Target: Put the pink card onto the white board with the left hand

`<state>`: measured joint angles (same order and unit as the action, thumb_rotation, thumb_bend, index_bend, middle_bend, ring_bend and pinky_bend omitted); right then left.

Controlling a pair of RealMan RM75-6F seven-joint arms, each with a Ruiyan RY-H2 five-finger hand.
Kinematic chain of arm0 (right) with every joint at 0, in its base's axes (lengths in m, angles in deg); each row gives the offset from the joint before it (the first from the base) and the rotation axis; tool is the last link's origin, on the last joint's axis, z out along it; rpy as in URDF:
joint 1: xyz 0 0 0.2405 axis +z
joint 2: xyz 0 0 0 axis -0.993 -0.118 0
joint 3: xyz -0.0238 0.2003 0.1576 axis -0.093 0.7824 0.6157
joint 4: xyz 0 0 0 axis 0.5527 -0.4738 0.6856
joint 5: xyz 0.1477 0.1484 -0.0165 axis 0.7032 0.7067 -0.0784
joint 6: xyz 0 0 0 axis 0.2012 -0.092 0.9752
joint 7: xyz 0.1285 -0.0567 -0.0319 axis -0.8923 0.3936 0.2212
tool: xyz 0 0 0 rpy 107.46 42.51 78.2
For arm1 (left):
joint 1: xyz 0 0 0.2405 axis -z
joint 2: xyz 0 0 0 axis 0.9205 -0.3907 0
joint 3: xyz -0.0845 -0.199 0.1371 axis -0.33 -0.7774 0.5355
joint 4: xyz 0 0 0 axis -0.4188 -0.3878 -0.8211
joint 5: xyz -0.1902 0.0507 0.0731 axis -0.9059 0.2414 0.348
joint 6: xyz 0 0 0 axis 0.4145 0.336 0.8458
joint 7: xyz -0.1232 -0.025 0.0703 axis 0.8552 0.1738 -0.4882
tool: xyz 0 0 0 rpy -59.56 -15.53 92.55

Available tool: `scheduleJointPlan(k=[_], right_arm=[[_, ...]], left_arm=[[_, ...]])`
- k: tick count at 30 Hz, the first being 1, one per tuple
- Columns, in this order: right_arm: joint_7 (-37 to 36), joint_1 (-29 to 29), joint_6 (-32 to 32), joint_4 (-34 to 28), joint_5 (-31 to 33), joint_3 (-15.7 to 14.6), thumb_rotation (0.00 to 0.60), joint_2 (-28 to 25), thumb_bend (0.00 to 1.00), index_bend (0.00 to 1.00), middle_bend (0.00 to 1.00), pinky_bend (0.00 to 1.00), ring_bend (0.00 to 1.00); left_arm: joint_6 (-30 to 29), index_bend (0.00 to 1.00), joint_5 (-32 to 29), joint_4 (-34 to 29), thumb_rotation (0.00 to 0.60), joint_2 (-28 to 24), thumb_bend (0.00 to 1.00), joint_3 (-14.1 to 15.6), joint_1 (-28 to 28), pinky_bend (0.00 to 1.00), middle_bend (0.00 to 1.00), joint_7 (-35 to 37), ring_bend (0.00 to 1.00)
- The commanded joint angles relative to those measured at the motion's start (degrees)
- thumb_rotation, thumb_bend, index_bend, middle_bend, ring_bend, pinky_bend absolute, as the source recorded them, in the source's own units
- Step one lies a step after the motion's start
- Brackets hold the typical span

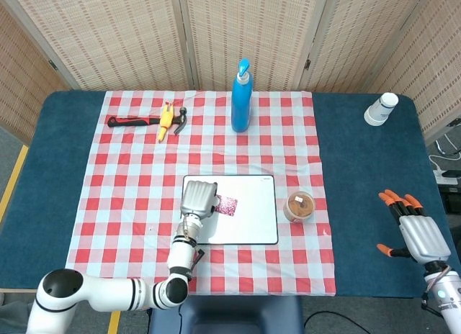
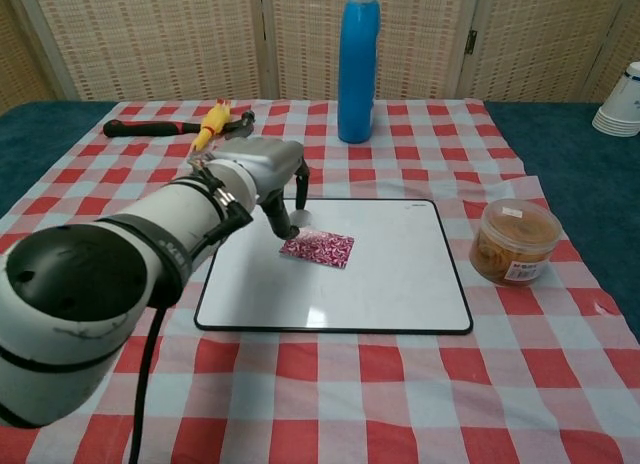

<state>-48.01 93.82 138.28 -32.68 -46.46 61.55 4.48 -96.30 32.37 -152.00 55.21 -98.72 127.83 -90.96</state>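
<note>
The pink card (image 1: pixel 227 205) (image 2: pixel 318 249) lies flat on the white board (image 1: pixel 248 222) (image 2: pixel 380 284), left of the board's middle. My left hand (image 1: pixel 198 199) (image 2: pixel 262 179) hangs over the board's left part, right beside the card's left end. Its fingers (image 2: pixel 284 227) point down, set apart, with one tip at or just above the card's far-left corner, and it holds nothing. My right hand (image 1: pixel 414 233) stays far to the right over the blue table cover, fingers spread and empty; only the head view shows it.
A blue bottle (image 1: pixel 242 96) (image 2: pixel 358 64) stands behind the board. A hammer (image 1: pixel 144 121) (image 2: pixel 150 128) and a yellow toy (image 1: pixel 166 120) (image 2: pixel 210 127) lie at the back left. A round tub (image 1: pixel 300 206) (image 2: pixel 515 242) sits right of the board. Stacked cups (image 1: pixel 380 109) (image 2: pixel 620 102) stand far right.
</note>
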Motion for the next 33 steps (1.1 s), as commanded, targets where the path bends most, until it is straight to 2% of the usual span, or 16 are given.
scheduleJointPlan(k=[1,11,22,33], right_arm=[[-1.2,-0.2,0.4,0.3,-0.6,0.0,0.600,-0.4,0.07,0.00,0.00,0.00,0.00],[-2.9,-0.2,0.3,0.8,-1.0,-0.1,0.600,-0.9,0.07,0.00,0.00,0.00,0.00],[-2.9,0.0,0.0,0.9,-0.8,0.0,0.600,-0.8,0.07,0.00,0.00,0.00,0.00],[-2.2,0.2,-0.6,0.9,-0.1,0.2,0.600,-0.5,0.07,0.00,0.00,0.00,0.00]], left_arm=[[-0.4,0.52,-0.3,3.5,0.600,3.1,0.34,-0.9,2.1,1.00,1.00,-0.6,1.00],[1.6,0.52,-0.2,9.1,0.600,7.1,0.34,-2.3,4.6,1.00,1.00,-0.9,1.00],[3.5,0.52,-1.1,13.1,0.600,7.6,0.34,-2.2,4.0,1.00,1.00,-1.4,1.00],[4.0,0.51,-1.9,11.8,0.600,6.2,0.33,-2.3,2.8,1.00,1.00,-1.6,1.00]])
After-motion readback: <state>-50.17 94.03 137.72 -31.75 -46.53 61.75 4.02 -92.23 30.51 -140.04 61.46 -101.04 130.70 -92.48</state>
